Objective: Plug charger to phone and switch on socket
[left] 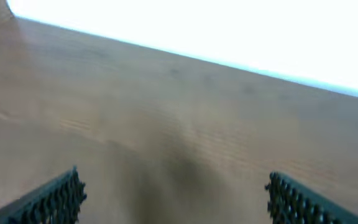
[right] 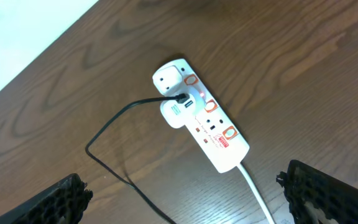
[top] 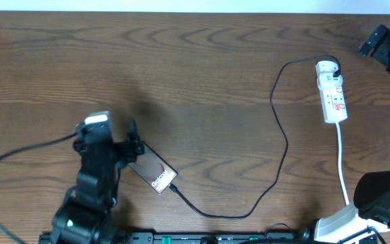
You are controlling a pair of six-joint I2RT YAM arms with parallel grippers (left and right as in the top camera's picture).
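- socket (top: pixel 332 91) lies lengthwise front-to-back at the right of the table (top: pixel 181 81), just beside right end effector (top: pixel 383 45), apart, empty: the nearer arm.
- left end effector (top: pixel 134 144), also apart, sits by phone (top: pixel 153 173); charger (top: pixel 279 146) tip seems to meet it.

On the table (top: pixel 195 61), the phone (top: pixel 153 173) lay tilted at the lower left of the overhead frame, its upper left end beneath the left gripper (top: pixel 133 141). The charger (top: pixel 284 146) ran from the phone's lower right end, looped along the bottom edge, then climbed to the socket (top: pixel 332 91) at the upper right. The socket's lead (top: pixel 342 163) trailed down toward the lower right corner. The right gripper (top: pixel 386 45) sat in the upper right corner, right of the socket and apart from it.
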